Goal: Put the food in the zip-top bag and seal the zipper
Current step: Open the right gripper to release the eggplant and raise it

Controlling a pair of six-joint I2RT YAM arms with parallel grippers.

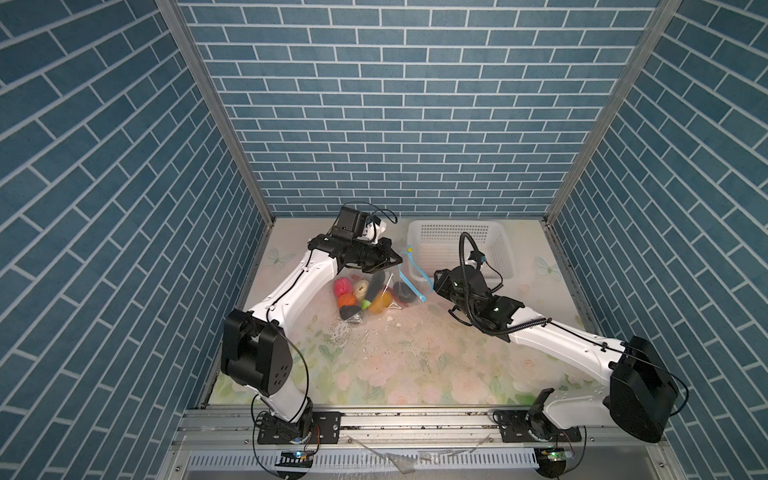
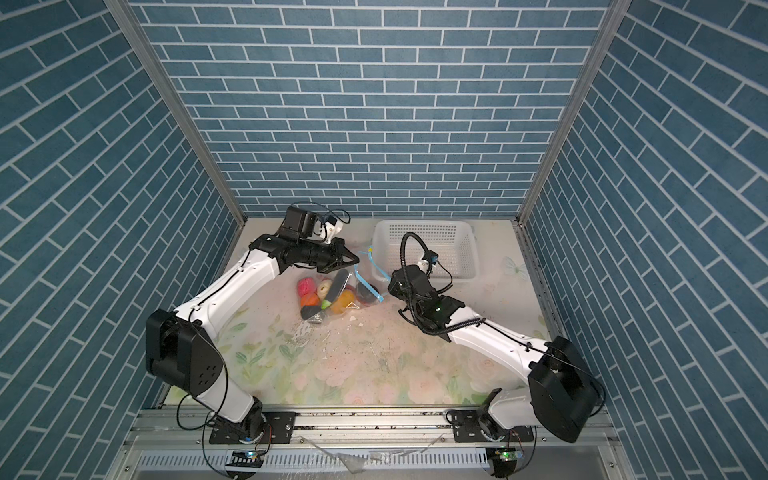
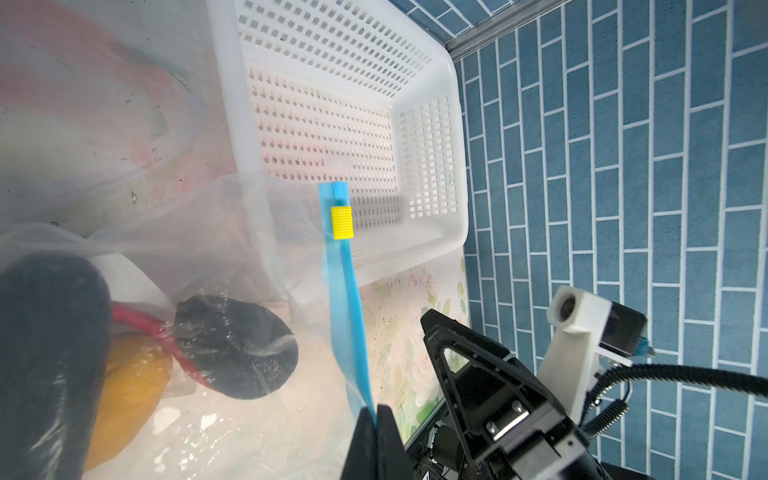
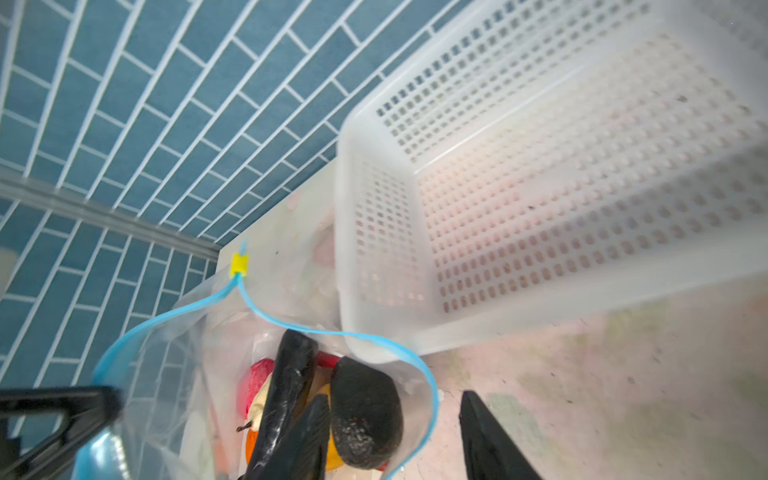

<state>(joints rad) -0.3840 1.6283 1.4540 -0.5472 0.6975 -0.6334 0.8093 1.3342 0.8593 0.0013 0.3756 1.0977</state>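
The left hand (image 3: pixel 375 413) is clenched on one lip of the zipper (image 3: pixel 345 299). The right hand (image 4: pixel 395 397) is released, jaws astride the other lip.

The zip-top bag (image 4: pixel 187 353) lies mid-counter (image 1: pixel 415 357) toward the far edge, mouth gaping, just beside the basket (image 1: pixel 457 237).

Likely trouble: a tug slips the strip from the pinch, or a lump rolls out.

Count:
- two hands
- one bag
- one yellow slider (image 3: pixel 341 223)
- one basket
- eight foods: pink ball (image 1: pixel 343 286), cream lump (image 1: pixel 360 286), orange ball (image 1: pixel 345 300), yellow-orange fruit (image 1: pixel 381 302), aubergine (image 1: pixel 377 281), red chilli (image 3: pixel 137 322), two black lumps (image 1: pixel 405 293)

High stereo pair — wrist views near bag (image 4: pixel 183 374)
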